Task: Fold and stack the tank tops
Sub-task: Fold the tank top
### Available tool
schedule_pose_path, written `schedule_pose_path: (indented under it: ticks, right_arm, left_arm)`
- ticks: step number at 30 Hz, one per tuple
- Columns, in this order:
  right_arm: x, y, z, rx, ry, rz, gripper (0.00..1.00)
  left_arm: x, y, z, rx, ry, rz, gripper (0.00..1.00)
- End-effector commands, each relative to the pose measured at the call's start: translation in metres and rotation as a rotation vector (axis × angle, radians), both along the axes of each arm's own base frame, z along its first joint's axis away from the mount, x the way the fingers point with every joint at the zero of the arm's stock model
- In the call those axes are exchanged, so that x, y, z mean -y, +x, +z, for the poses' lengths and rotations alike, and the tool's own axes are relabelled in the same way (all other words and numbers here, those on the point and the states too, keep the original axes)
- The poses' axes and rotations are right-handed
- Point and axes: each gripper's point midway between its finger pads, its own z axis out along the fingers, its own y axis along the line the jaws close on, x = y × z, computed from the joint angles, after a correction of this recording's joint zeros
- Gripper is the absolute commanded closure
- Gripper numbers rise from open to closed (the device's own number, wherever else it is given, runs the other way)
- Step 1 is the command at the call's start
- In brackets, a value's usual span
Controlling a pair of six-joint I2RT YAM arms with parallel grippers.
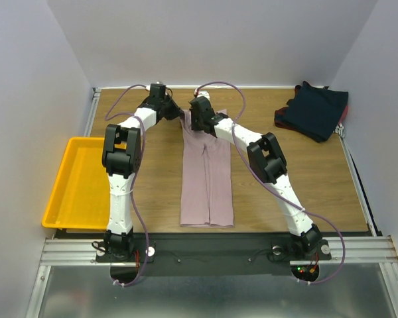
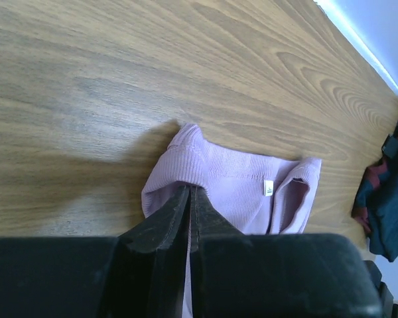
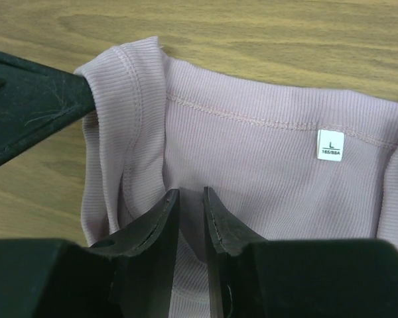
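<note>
We see a dusty pink ribbed knit tank top (image 1: pixel 207 182) lying as a long strip on the wooden table (image 1: pixel 318 189), hem nearest. At its far neck end, the left gripper (image 2: pixel 190 193) pinches a strap (image 3: pixel 129 73). We cannot tell whether the nearly closed right gripper (image 3: pixel 192 199) holds cloth. A one-sided grip could skew our fold.

The top view looks down from high behind the near edge over the whole table (image 1: pixel 305 179). Both wrist views sit close above the pink tank top (image 2: pixel 232 179), sharing its white label (image 2: pixel 268 187).
</note>
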Motion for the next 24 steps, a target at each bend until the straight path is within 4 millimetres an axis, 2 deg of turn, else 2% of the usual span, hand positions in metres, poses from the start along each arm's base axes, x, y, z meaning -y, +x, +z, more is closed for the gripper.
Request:
schedule_pose_path:
  ticks: [1, 7, 13, 19, 23, 24]
  right_arm:
    - [0.007, 0.011, 0.051, 0.082, 0.067, -0.074, 0.73]
    - [0.001, 0.014, 0.062, 0.094, 0.103, -0.058, 0.73]
    - [0.001, 0.021, 0.073, 0.102, 0.149, -0.072, 0.73]
    - [0.000, 0.033, 0.069, 0.055, 0.266, -0.084, 0.73]
    - [-0.007, 0.035, 0.068, 0.037, 0.323, -0.060, 0.73]
    - [-0.009, 0.035, 0.067, 0.036, 0.330, -0.056, 0.73]
  left_arm:
    - [0.003, 0.004, 0.041, 0.087, -0.024, -0.007, 0.84]
    - [0.003, 0.007, 0.049, 0.117, -0.033, -0.013, 0.83]
    - [0.006, 0.009, 0.049, 0.118, -0.039, -0.022, 0.83]
    - [0.005, 0.008, 0.049, 0.119, -0.038, -0.023, 0.83]
    - [0.005, 0.009, 0.046, 0.119, -0.032, -0.025, 0.83]
    - [0.006, 0.011, 0.050, 0.129, -0.034, -0.027, 0.82]
